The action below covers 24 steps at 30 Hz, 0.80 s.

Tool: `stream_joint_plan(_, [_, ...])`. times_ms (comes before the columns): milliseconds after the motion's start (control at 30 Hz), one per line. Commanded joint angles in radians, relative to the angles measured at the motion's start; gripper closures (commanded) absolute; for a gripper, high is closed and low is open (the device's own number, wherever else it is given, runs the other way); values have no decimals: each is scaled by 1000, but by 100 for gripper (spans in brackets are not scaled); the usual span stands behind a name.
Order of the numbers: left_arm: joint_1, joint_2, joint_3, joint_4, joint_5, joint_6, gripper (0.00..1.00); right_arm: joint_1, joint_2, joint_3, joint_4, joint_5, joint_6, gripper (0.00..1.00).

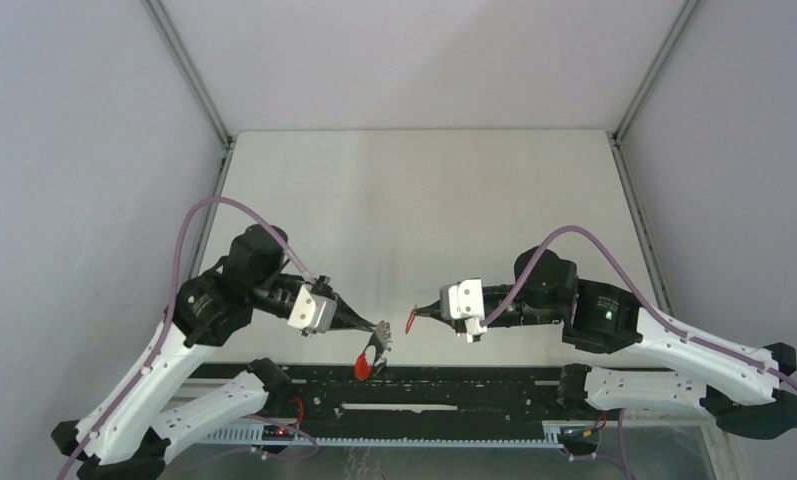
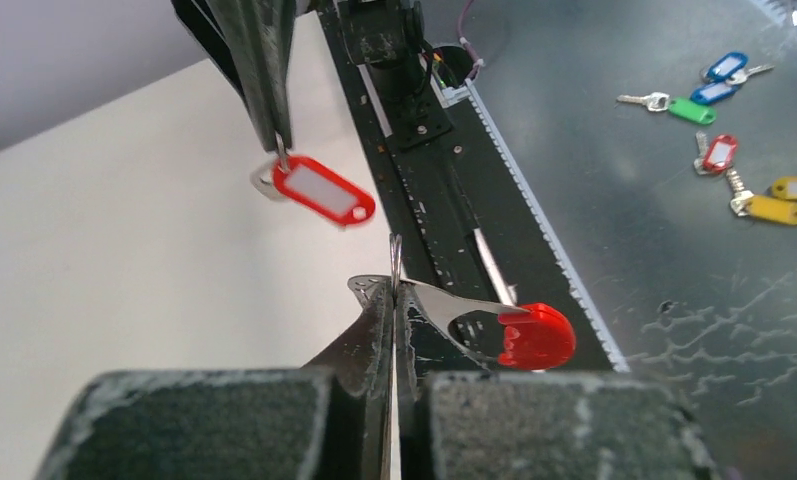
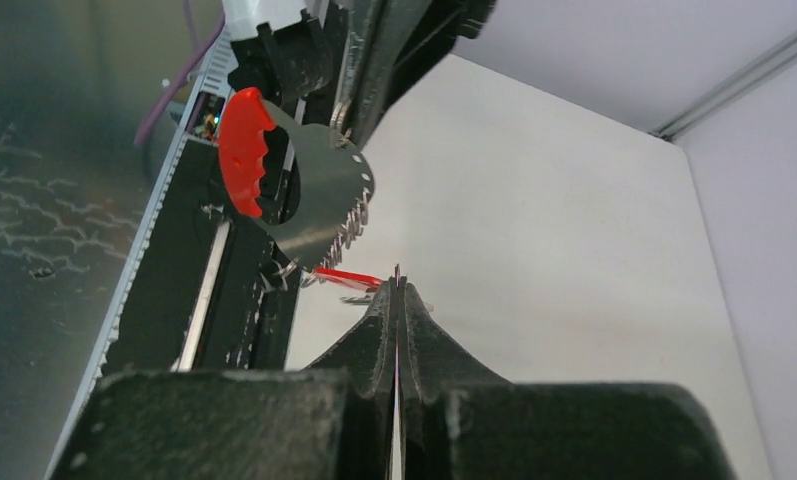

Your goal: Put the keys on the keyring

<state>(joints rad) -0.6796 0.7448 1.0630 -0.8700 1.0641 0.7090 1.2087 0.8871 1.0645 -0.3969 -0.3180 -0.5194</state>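
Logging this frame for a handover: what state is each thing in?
left gripper: fingers shut on the keyring
keyring: held aloft, no key seen on it
right gripper: fingers shut on the red-tagged key
red-tagged key: dangling, apart from the keyring
spare tagged keys: lying loose, untouched
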Motion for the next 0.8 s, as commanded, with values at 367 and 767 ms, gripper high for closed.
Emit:
stream_joint_plan(367, [-46,141,72,237,65,48,100,18,-6,52,-58,-1,-210,100])
stream_joint_plan(767, [-45,157,3,396,127,-162,100,24,23,122,-130,33,-311,100])
